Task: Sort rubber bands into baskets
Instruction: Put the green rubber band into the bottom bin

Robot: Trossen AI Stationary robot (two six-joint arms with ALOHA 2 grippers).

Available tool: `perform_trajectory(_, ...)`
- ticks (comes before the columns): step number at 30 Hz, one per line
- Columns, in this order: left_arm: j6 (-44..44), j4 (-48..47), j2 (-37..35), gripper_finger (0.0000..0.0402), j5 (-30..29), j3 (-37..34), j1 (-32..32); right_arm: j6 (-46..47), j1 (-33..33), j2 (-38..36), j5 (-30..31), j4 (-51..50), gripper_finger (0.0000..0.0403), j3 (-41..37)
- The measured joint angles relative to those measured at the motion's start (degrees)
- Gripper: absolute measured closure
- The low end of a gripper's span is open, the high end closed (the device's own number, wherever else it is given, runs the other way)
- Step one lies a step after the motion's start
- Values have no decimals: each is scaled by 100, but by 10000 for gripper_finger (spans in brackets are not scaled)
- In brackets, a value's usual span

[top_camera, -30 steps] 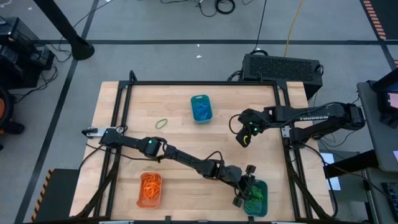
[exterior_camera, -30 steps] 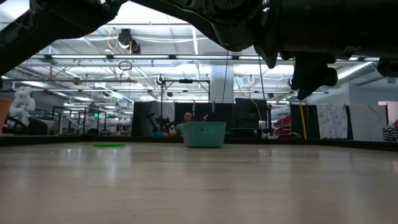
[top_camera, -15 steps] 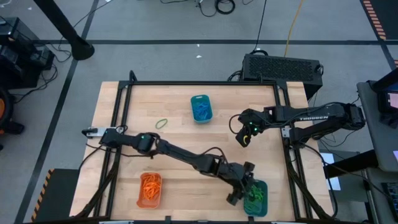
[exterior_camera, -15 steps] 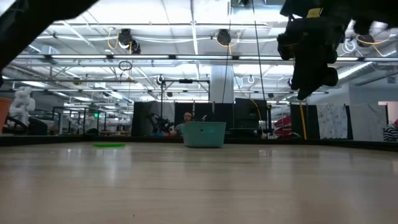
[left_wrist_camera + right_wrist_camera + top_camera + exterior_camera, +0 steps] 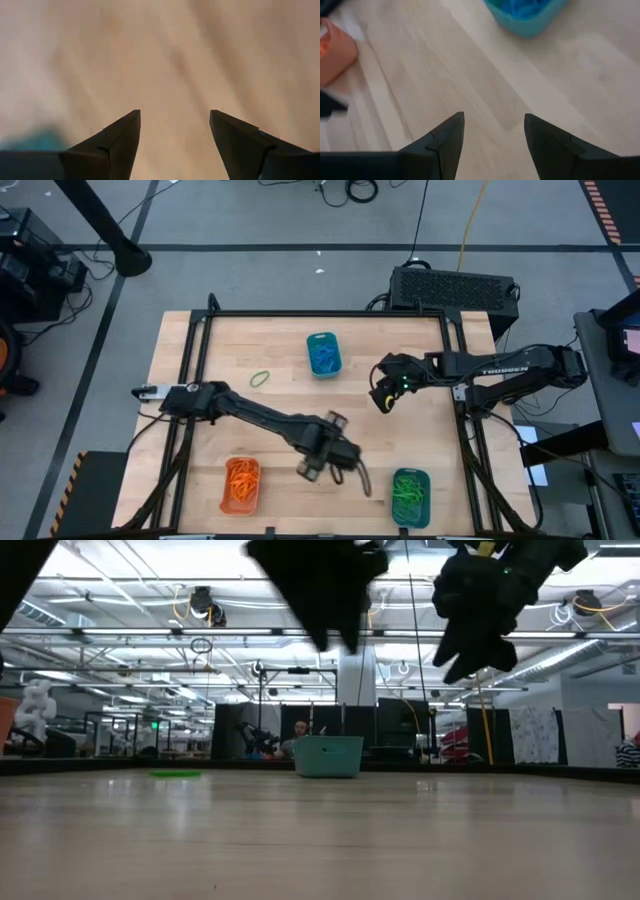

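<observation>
While the pale wooden table (image 5: 280, 380) fills the middle of a grey floor, black cables run around it and a dark vented box (image 5: 455, 287) sits just past its far edge; the low view shows a big hall with ceiling lights and a person far behind the table. Two arms: left arm reaches across the middle of the table, left gripper (image 5: 322, 448) above bare wood between the orange basket and the green-filled basket, fingers (image 5: 117, 137) spread apart and empty. Right gripper (image 5: 381, 393) hangs over the right part of the table, just right of the far basket, fingers (image 5: 445, 137) also apart, nothing between them. Three baskets: orange basket (image 5: 241, 485) at the near left, full of orange bands; teal basket (image 5: 410, 497) at the near right, holding green bands; teal basket (image 5: 323, 353) at the far centre, holding blue bands (image 5: 526, 9). One loose green rubber band (image 5: 261, 378) lies flat on the wood, left of the far basket, well apart from both grippers.
</observation>
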Motion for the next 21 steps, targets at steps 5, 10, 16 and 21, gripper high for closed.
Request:
perform_trajectory(5, -534, 44, -1343, 155, -690, -1827, 45, -181, 315, 4, 472, 791, 204, -2)
perform_trajectory(10, -950, 1388, -3547, 155, -693, -4538, 384, -642, 661, 31, 604, 1741, 204, -2)
perform_trajectory(16, -1569, 2339, -5776, 156, -893, -6763, 1581, -956, 933, 313, 1079, 2946, 204, -2)
perform_trajectory(21, -1594, 3358, -6423, 156, 296, -8063, 2942, -1237, 1027, 961, 1157, 3817, 204, -2)
